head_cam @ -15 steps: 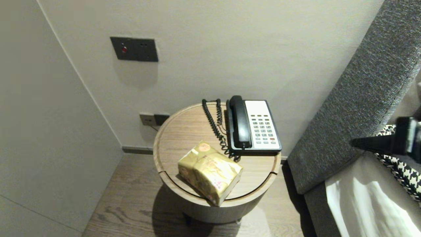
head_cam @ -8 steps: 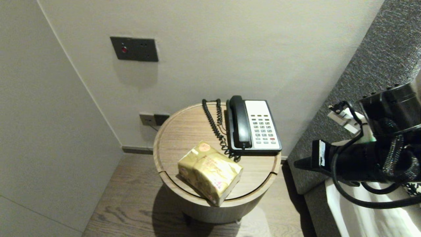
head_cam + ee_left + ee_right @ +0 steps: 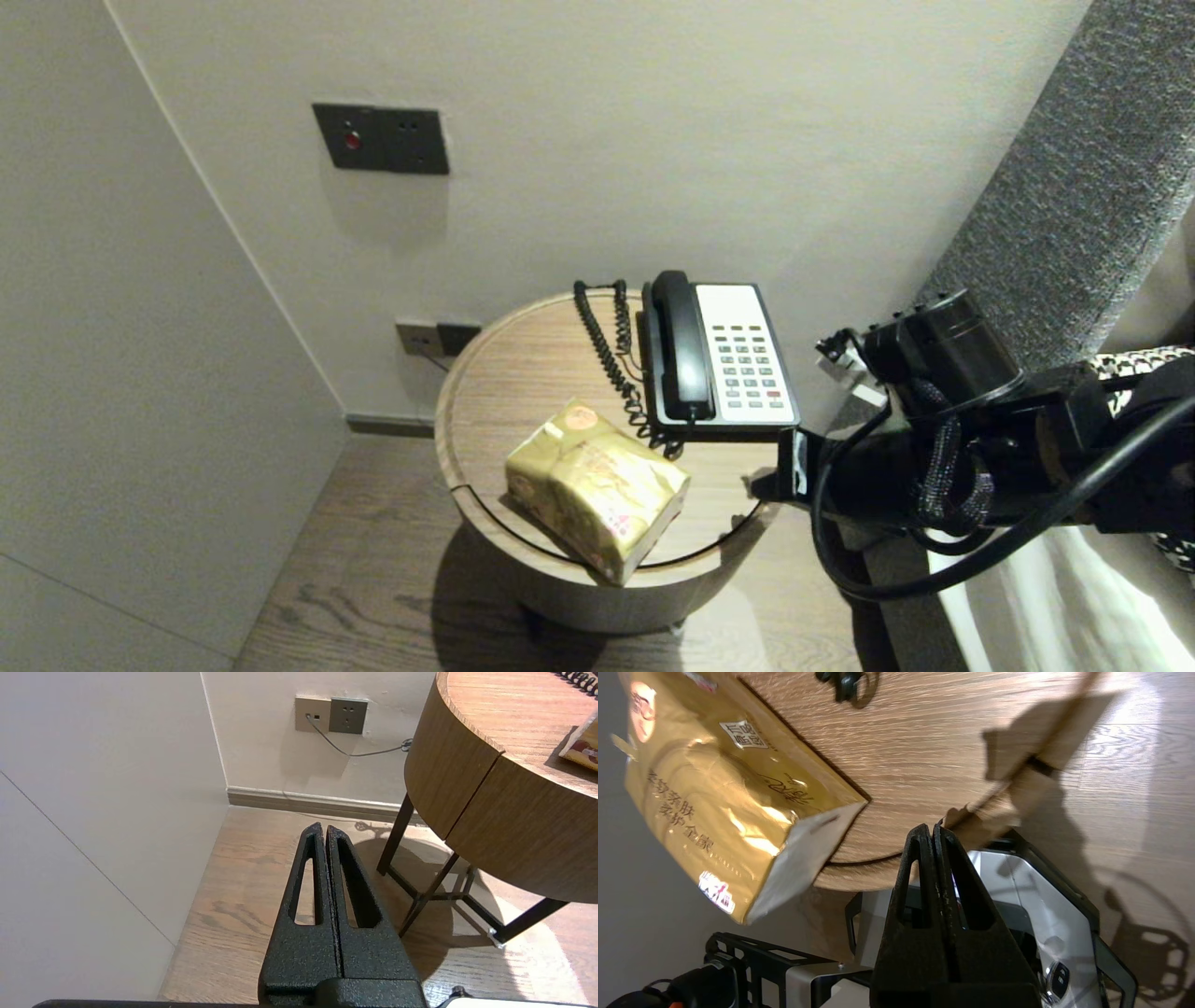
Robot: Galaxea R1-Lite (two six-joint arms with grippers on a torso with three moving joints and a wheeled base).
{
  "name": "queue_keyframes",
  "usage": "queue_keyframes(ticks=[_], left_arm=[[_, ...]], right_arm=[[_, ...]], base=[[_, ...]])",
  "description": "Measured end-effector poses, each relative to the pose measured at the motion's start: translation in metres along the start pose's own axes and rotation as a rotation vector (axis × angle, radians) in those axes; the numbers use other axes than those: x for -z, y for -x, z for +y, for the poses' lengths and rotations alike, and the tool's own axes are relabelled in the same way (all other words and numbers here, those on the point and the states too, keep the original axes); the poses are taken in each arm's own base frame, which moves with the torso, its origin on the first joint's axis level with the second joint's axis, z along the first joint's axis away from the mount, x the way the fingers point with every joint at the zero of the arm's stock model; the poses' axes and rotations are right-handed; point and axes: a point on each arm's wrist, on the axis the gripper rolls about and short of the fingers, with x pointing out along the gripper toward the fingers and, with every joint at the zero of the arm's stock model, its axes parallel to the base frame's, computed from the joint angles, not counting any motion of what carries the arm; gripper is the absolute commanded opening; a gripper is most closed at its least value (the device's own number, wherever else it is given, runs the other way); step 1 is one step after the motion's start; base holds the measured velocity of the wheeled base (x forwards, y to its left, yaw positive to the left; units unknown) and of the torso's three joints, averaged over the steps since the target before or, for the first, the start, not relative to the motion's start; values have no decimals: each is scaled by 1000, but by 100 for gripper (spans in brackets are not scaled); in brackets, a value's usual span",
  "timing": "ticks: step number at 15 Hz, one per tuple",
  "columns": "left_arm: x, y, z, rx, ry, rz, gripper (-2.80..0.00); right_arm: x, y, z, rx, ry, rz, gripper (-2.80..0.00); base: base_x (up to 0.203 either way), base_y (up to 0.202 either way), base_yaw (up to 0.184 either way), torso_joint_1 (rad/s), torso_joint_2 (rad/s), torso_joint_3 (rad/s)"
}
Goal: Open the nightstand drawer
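The clenched, empty right tool (image 3: 764, 485) hovers at the rim of the round wooden bench (image 3: 519, 373), near the shiny gold plastic pack (image 3: 597, 485) overhanging its front edge: seemingly an approach, needing parted jaws next, while the clenched left tool (image 3: 324, 829) hangs parked low.

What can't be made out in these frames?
Head view: left gripper lies outside the frame; right gripper and its arm cover the table's right rim.
Left wrist view: the picture edge cuts off the gold pack.
Right wrist view: phone out of frame; only a cord loop shows.
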Motion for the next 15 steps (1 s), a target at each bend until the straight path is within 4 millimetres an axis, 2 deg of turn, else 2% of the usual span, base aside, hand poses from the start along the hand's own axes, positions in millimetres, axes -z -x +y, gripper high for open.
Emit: queue_keyframes(ticks=[6, 15], left_arm=[[0, 0, 0, 0, 0, 0, -280], [0, 0, 0, 0, 0, 0, -280]], right_arm=[[6, -23, 0, 22, 8, 50, -280], [18, -28, -6, 39, 6, 97, -280]], base=[[0, 0, 0, 0, 0, 0], [0, 0, 0, 0, 0, 0]])
